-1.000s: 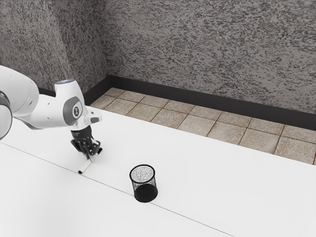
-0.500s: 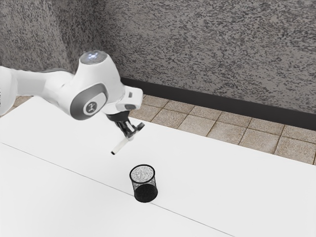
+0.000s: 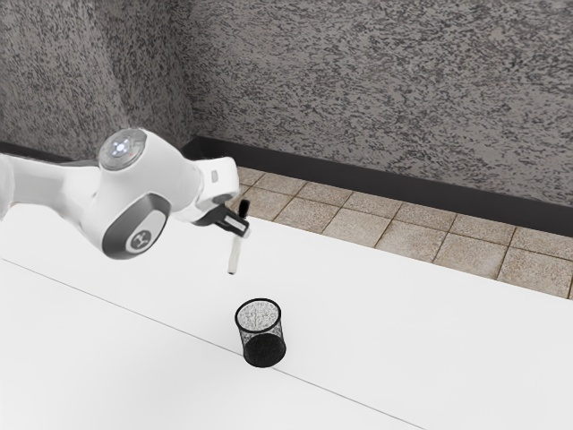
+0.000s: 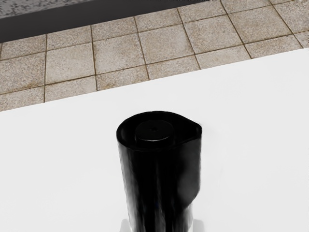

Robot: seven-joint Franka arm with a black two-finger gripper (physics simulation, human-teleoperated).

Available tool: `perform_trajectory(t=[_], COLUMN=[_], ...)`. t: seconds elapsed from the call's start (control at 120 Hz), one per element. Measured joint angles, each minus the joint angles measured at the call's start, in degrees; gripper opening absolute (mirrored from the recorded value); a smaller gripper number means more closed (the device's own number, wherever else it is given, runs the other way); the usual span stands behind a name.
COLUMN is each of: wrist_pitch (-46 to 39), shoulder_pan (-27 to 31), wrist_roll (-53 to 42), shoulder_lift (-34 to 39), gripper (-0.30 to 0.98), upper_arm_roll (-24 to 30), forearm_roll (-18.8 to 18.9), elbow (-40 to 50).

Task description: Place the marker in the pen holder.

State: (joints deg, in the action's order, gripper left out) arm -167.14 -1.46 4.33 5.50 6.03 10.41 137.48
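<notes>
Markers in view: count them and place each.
1: the black-capped marker is gripped in the pincer, close to upright, above the white table and outside the mesh pen holder.

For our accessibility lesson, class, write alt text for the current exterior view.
A white robot arm holds a white, black-capped marker nearly upright in its black gripper over a white table. A black mesh pen holder stands on the table.

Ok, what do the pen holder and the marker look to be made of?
The pen holder looks like black wire mesh, probably painted metal, since its wall is see-through and speckled below a solid rim. The marker seems smooth plastic: pale, plain barrel, and a black cap with soft highlights.
</notes>
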Motion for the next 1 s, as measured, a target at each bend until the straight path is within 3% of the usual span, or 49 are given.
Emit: perform_trajectory(t=[0.192, 0.533, 0.6, 0.817, 1.0], wrist_pitch=[-4.23, -6.28, -6.24, -5.24, -2.97], shoulder_pan=[0.84, 4.66, 2.39, 0.17, -4.51], wrist_roll=[2.89, 7.72, 9.04, 13.32, 16.86], shoulder_lift=[-4.42, -5.48, -6.17, -6.34, -1.54], gripper=[-0.10, -0.06, -0.06, -0.06, -0.05], upper_arm_roll=[1.11, 7.14, 5.40, 7.45, 9.09], forearm_roll=[-1.95, -3.68, -3.67, -3.63, -3.48], elbow=[-0.26, -0.38, -0.29, -0.07, 2.92])
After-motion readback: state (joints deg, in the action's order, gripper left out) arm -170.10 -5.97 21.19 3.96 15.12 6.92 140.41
